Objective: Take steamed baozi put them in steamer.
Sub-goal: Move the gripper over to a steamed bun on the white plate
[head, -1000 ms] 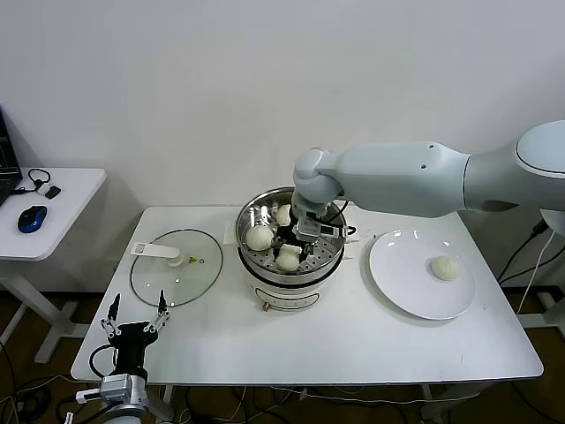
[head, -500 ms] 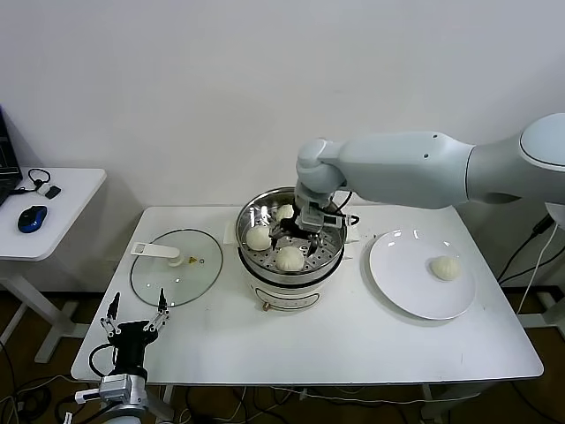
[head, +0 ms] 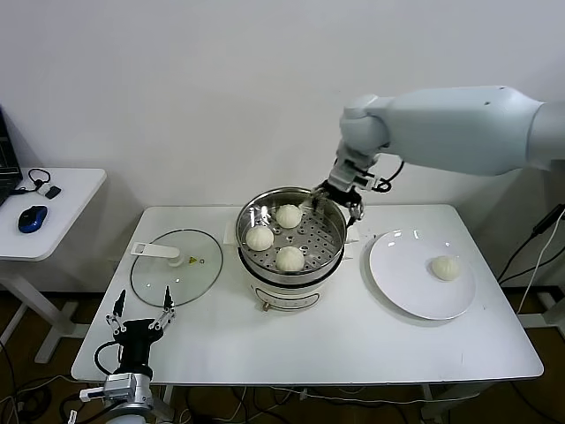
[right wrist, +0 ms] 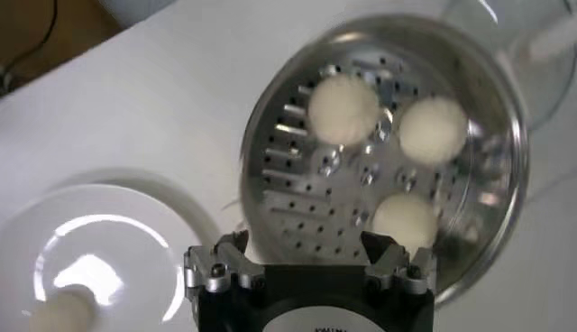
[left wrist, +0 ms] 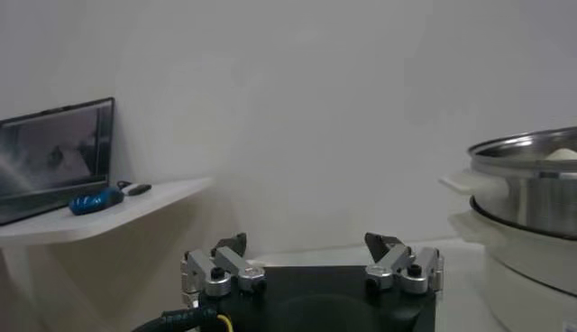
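Note:
The steel steamer (head: 328, 261) stands mid-table on its white base. Three cream-white baozi lie on its perforated tray: one at the back (head: 289, 215), one at the left (head: 259, 238), one at the front (head: 290, 258). A fourth baozi (head: 445, 268) lies on the white plate (head: 402, 283) at the right. My right gripper (head: 340, 197) is open and empty, raised above the steamer's back right rim. Its wrist view shows the three baozi (right wrist: 343, 108) (right wrist: 433, 130) (right wrist: 405, 222) in the steamer (right wrist: 491, 230) and the plate's baozi (right wrist: 59, 312). My left gripper (head: 141, 311) is open, held well above the table's front left.
A flat glass lid (head: 188, 281) with a white handle lies on the table left of the steamer. A white side table (head: 66, 190) at the far left holds a blue mouse (head: 32, 218); a laptop (left wrist: 54, 158) shows in the left wrist view.
My right gripper let go of a baozi on the tray's front, then rose and moved back and right out of the steamer. The left arm stayed put.

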`<state>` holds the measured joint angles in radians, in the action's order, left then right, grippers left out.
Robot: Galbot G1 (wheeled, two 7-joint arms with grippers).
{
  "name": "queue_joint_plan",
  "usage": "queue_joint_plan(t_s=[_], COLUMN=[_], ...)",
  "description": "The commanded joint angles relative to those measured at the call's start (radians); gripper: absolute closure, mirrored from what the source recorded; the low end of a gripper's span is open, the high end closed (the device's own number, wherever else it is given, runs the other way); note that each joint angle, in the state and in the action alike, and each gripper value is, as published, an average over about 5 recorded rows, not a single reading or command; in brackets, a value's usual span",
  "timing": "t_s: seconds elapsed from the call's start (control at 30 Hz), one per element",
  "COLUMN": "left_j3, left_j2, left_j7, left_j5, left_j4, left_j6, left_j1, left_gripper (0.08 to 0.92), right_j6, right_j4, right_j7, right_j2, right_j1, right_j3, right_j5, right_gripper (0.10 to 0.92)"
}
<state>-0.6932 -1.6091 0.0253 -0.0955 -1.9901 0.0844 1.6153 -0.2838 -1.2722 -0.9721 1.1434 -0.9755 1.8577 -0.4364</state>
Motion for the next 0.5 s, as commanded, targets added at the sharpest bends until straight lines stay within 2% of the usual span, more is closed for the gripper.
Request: queue_joint_plan(t_s=[0.03,0.27,0.5], left_j3=[0.002,0.001,-0.003], left_j2=[-0.049,-0.049,-0.049], left_j7=[-0.001,-0.004,-0.003], left_j5=[0.002,0.006,0.002], left_j4=[0.005,0.008,0.011], left_j6=[0.001,0.002,0.007], left_j1=[0.000,0.000,0.004], left_gripper=[0.177,0.177,0.177], right_j6=[0.286,0.288,0.224], right_j4=[0.012,0.059,0.178], right_j7=[-0.059,-0.066,-0.073], right_j2=[-0.170,-0.297,-0.391], right_j1=[-0.089,0.013,0.170], right_j3=[0.169,0.177,0.061], right_j5=[-0.295,-0.181,-0.048], right_gripper=[0.203,0.203,0.203])
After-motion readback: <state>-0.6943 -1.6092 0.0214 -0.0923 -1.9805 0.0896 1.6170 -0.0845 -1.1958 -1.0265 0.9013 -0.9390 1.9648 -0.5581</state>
